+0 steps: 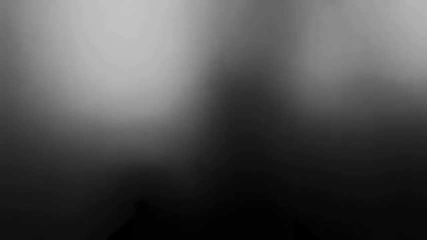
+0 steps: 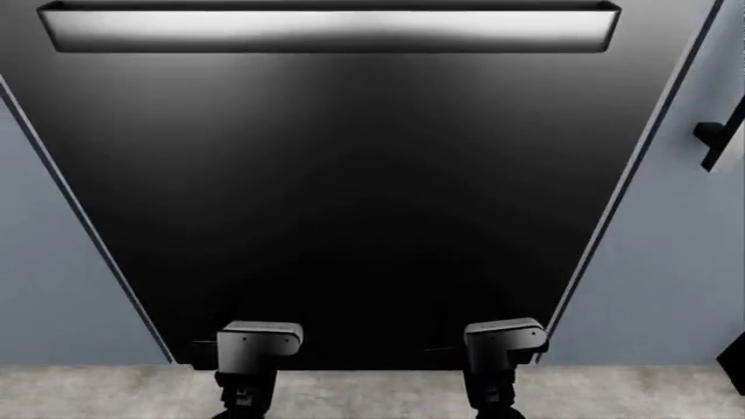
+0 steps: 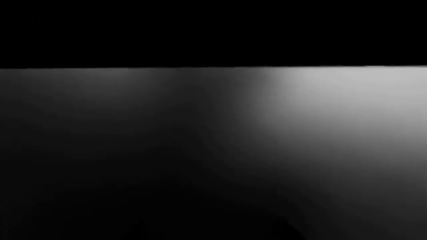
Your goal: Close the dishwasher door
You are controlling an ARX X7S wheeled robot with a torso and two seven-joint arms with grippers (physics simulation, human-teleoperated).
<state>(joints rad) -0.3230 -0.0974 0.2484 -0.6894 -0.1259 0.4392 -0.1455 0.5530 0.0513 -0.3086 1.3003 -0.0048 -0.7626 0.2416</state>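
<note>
Glossy black dishwasher door [image 2: 349, 192] fills the head view between grey-blue cabinet fronts [image 2: 686, 262], both arms against its lower edge, fingers hidden, grip unclear.

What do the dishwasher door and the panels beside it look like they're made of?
Dishwasher door: glossy black, glass or polished plastic by the soft reflections; its top strip looks like brushed metal. Cabinet panels: matte grey-blue, probably painted board, no sheen.

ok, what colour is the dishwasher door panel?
Glossy black, on the dishwasher door, with a silver-grey strip along its top edge. Head view shows it best.
</note>
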